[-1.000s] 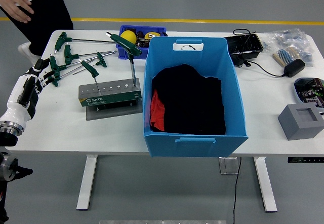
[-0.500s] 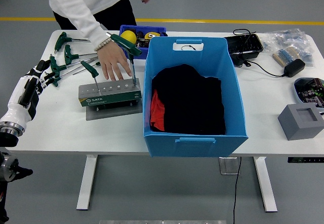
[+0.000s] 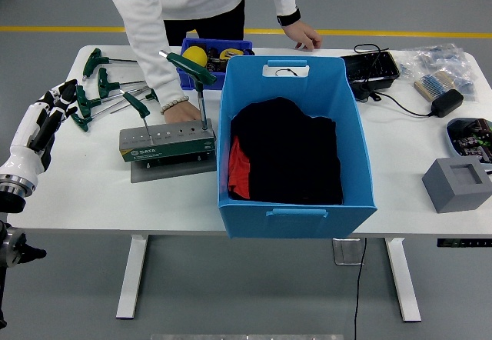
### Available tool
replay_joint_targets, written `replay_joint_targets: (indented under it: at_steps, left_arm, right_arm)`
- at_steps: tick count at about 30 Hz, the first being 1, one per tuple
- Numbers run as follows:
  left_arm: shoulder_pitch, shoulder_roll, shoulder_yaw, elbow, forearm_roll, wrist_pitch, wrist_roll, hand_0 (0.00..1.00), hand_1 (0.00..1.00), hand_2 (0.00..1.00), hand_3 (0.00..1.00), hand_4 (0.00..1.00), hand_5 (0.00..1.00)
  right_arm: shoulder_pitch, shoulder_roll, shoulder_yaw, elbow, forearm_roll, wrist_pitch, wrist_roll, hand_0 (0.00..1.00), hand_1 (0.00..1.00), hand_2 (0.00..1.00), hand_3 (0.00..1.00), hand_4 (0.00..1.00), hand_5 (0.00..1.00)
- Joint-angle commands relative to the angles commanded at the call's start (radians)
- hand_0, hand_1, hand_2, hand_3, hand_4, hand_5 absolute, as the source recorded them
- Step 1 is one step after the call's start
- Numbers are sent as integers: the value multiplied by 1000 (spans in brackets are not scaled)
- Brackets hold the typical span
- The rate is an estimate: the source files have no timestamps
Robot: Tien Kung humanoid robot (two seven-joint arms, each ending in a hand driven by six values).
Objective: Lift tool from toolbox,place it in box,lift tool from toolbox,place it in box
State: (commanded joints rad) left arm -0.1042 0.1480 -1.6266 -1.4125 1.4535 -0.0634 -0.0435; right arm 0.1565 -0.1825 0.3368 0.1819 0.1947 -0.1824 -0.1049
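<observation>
Two tools [image 3: 196, 86] stand in the toolbox [image 3: 167, 141]; left hand [image 3: 55, 103] open, empty.

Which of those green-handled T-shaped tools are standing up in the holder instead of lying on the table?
Two: the tall one at the green holder's right end, and a shorter one near its left end. The rest lie flat on the table behind.

We see the green toolbox [image 3: 167, 142], a drilled holder block on a grey plate, left of the blue box [image 3: 296, 148]. Two green T-handle tools stand upright in it: a small one [image 3: 137, 105] at left, a large one [image 3: 192, 69] at right. More T-handle tools [image 3: 100, 92] lie flat far-left.
</observation>
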Motion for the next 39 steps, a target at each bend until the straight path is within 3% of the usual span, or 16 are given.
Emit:
replay_joint_targets:
  at_steps: [2,3,7,8,9,15,18,24,26,27,32,33,38,39]
  left_arm:
    - [-30,29,25,-12,72,32,-6,948,971,998,914,978,860]
    - [-41,39,34,-16,118,48,-8,998,998,998,954,998,658]
    - [-112,94,103,-19,287,92,-13,998,998,998,954,998,658]
    - [-130,106,122,-17,326,95,-9,998,998,998,954,998,658]
    - [-151,117,144,-15,371,98,-4,998,998,998,968,998,552]
    - [-282,147,278,3,615,66,71,998,998,998,985,998,517]
    - [-334,139,329,19,676,51,101,998,998,998,985,998,517]
    - [-438,86,426,62,670,48,144,998,998,998,998,998,487]
    - [-472,65,462,82,677,14,180,998,998,998,998,998,487]
    - [-481,59,473,89,678,7,189,962,973,872,965,998,478]
    - [-528,18,539,147,668,-15,222,962,973,872,965,998,478]
    - [-535,11,552,160,667,-20,228,912,927,802,897,998,475]
    - [-588,1,624,239,675,-11,234,912,927,802,897,998,475]
    - [-597,2,633,253,677,-9,233,860,874,767,806,998,482]
  right_arm:
    - [0,0,2,0,-3,0,-1,672,664,727,563,788,671]
    - [0,0,3,0,-3,0,-1,672,664,727,563,788,670]
    - [-1,0,9,-1,-8,0,-3,672,664,727,563,788,670]
    - [-1,0,13,-2,-12,0,-4,672,664,727,563,788,670]
    - [-2,-1,20,-2,-19,-1,-5,672,665,727,563,789,670]
    - [-4,-1,56,-2,-61,-3,-14,673,666,727,563,788,671]
    - [-5,-1,69,-2,-78,-4,-18,673,666,727,563,788,671]
    - [-5,-2,90,-2,-104,-5,-25,673,668,727,563,788,671]
    - [-4,-2,97,-2,-112,-6,-27,673,668,727,563,788,671]
    - [-4,-2,100,-2,-115,-6,-28,674,669,727,563,788,671]
    - [-4,-4,111,-2,-129,-5,-32,674,669,727,563,788,671]
    - [-3,-4,114,-2,-134,-5,-33,674,669,727,563,788,671]
    - [0,-7,120,-2,-148,-3,-36,674,669,727,563,788,671]
    - [1,-7,121,-2,-150,-3,-37,674,669,727,563,788,670]
